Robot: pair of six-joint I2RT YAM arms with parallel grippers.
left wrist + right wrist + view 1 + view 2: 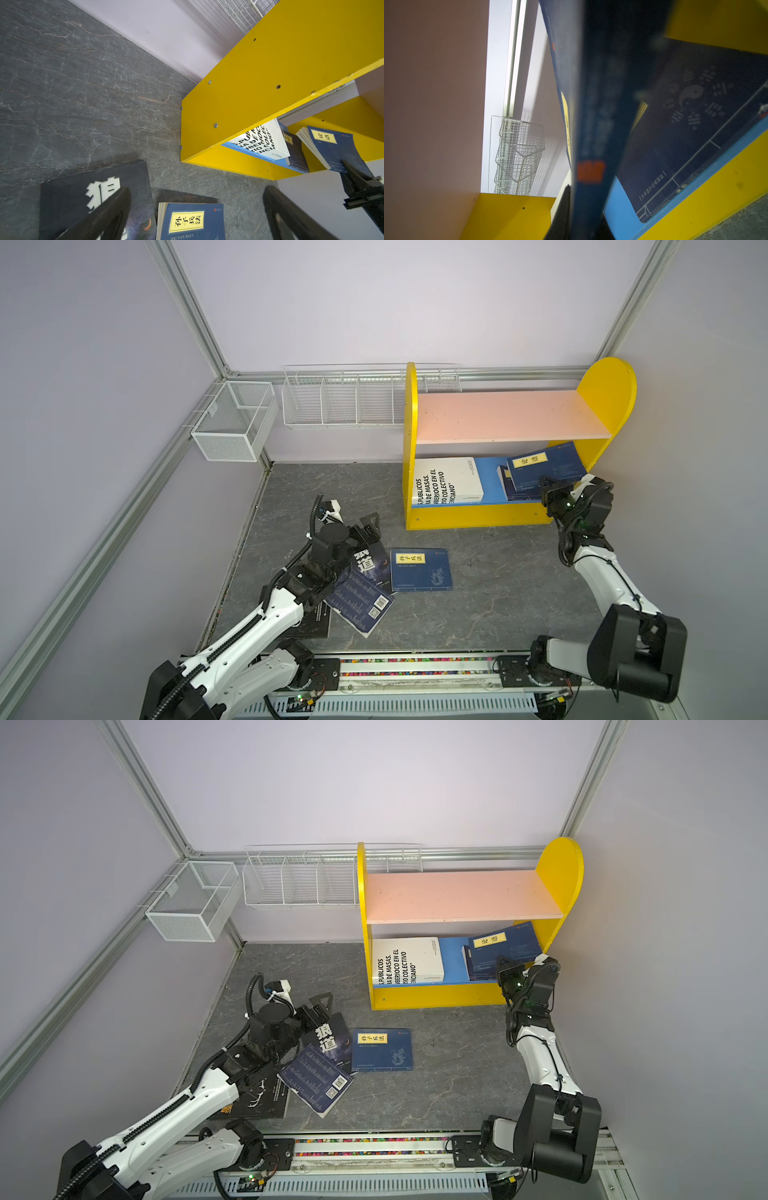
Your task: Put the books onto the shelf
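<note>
The shelf [511, 416] stands at the back right. On its blue lower board lie a white book [449, 481] and a navy book [509, 489]. My right gripper [548, 489] is shut on the spine of another navy book [544, 466], which it holds tilted inside the lower tier [593, 124]. My left gripper [370, 526] hangs open over the table, above a black book [93, 187] and a navy book [191, 222]. Beside these lie a navy book with its back cover up [359, 605] and a black book [257, 1100] partly under the left arm.
Two white wire baskets [237, 423] [340, 402] hang on the walls, one on the left wall and one on the back wall, partly behind the shelf. Walls close the table on three sides. The arms' base rail [415, 672] runs along the front edge.
</note>
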